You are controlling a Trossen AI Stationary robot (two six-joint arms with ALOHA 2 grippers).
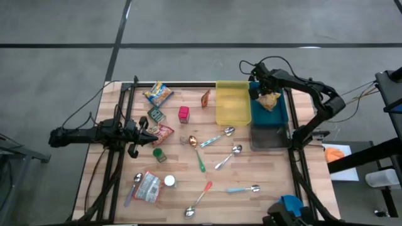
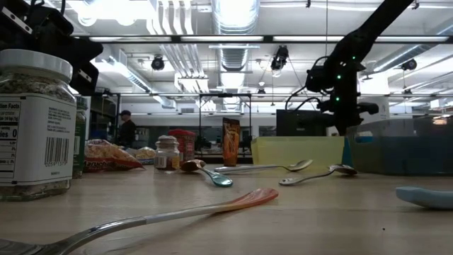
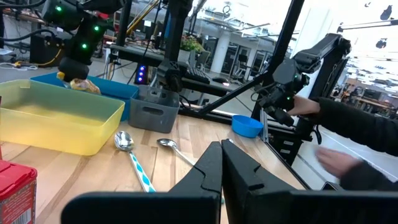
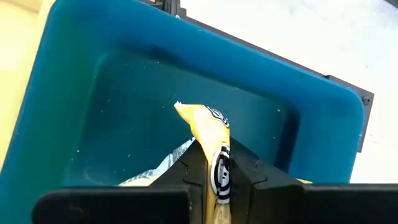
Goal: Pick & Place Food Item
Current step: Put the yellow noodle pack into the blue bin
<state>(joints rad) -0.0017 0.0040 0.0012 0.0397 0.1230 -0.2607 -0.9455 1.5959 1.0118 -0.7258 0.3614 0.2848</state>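
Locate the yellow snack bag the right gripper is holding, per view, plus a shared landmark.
High view: yellow snack bag over the blue bin, far right, in the right gripper.
Low view: hidden or too dark to tell, under the arm at right.
Left wrist view: far off, above the blue bin, bag.
Right wrist view: centre, pinched.
Landmark: blue bin.

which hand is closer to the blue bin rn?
Right. The right hand hangs over the blue bin, shut on a yellow snack bag. The left hand is across the table, by the packets.
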